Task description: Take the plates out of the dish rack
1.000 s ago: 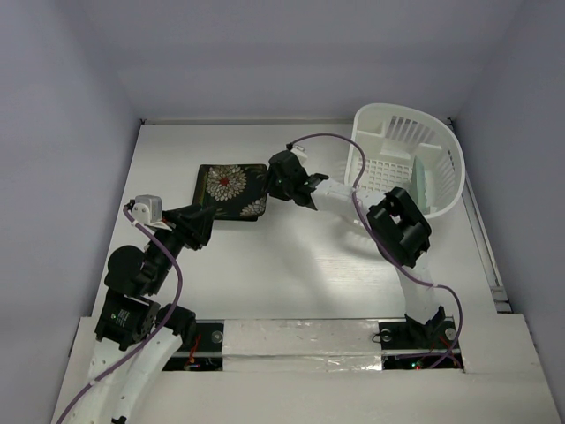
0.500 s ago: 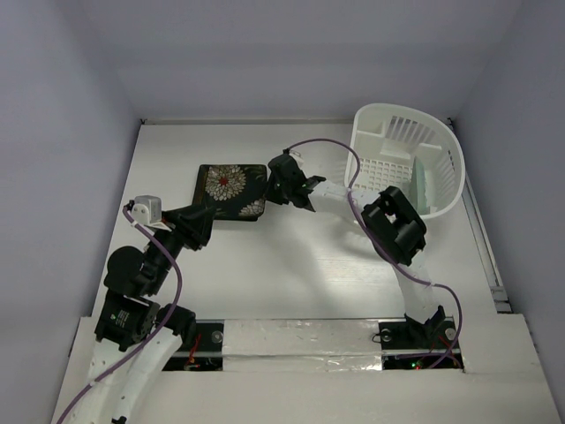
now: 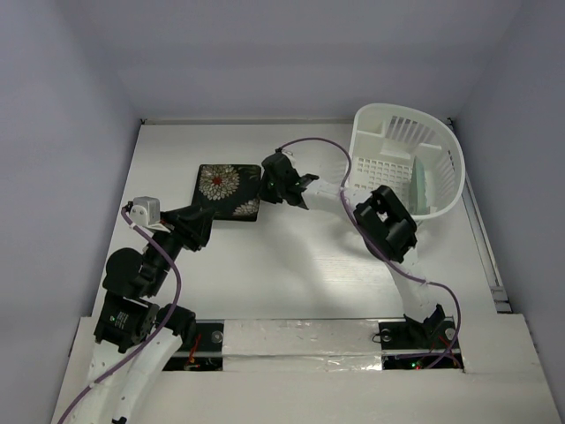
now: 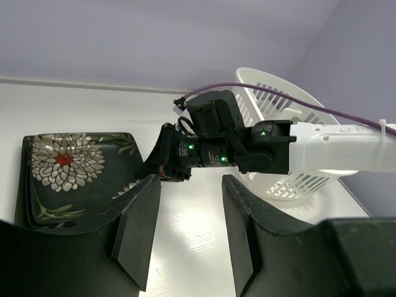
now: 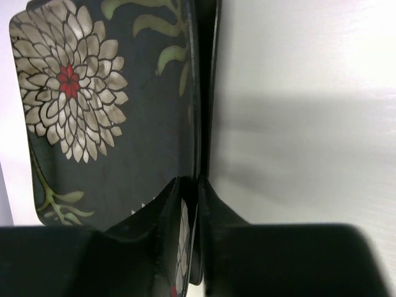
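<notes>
A square black plate with white-red flowers [image 3: 222,188] lies on the table left of centre. It also shows in the right wrist view [image 5: 93,117] and the left wrist view [image 4: 68,167], where a second dark rim shows under it. My right gripper [image 3: 263,187] is shut on this plate's right rim [image 5: 199,185]. My left gripper [image 3: 205,219] is open and empty at the plate's near edge, jaws apart over bare table [image 4: 189,235]. The white dish rack [image 3: 446,155] stands at the back right and holds a pale mint-green plate [image 3: 424,185] on edge. The teal plate is out of view.
The right arm's elbow [image 3: 387,221] hangs just in front of the rack. A purple cable [image 3: 318,141] loops above the right wrist. Walls close the table at the back and both sides. The rack also shows in the left wrist view [image 4: 278,179].
My right gripper has moved a little to the left with the flowered plate, and the plate now sits slightly further left. The left arm has barely moved.
</notes>
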You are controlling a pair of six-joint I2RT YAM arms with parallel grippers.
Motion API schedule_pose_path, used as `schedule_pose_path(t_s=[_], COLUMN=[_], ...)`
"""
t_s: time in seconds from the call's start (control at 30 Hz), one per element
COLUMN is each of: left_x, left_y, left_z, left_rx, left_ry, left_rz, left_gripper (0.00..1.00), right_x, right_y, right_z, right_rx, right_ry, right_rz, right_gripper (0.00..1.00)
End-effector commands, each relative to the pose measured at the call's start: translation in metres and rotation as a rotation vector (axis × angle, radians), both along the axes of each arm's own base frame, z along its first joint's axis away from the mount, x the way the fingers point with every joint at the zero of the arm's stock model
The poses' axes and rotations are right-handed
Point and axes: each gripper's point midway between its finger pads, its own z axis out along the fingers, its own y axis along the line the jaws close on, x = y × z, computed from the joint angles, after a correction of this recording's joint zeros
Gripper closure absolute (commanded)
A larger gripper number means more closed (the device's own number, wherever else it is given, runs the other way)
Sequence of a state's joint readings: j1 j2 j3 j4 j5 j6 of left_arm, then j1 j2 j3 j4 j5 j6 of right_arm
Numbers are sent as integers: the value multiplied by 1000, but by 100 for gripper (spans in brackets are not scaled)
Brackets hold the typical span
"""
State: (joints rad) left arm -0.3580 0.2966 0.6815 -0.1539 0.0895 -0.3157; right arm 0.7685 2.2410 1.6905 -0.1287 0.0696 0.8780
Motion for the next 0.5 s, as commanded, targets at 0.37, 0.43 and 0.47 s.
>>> schedule_pose_path(t_s=[0.37, 0.43, 0.47], left_x=[-6, -6, -7], left_y=[2, 3, 3], left_z=[25, 25, 25], left_rx=[-29, -29, -30], left_ry=[-83, -83, -85], left_rz=[0, 3, 1], left_gripper=[59, 59, 59], right_x=[-3, -7, -11], right_y=[-15, -29, -38], right_z=[109, 120, 146], right_rx=[-21, -55, -40], right_ry=[-259, -288, -332], right_rz=[-23, -28, -44], right_gripper=[12, 13, 17])
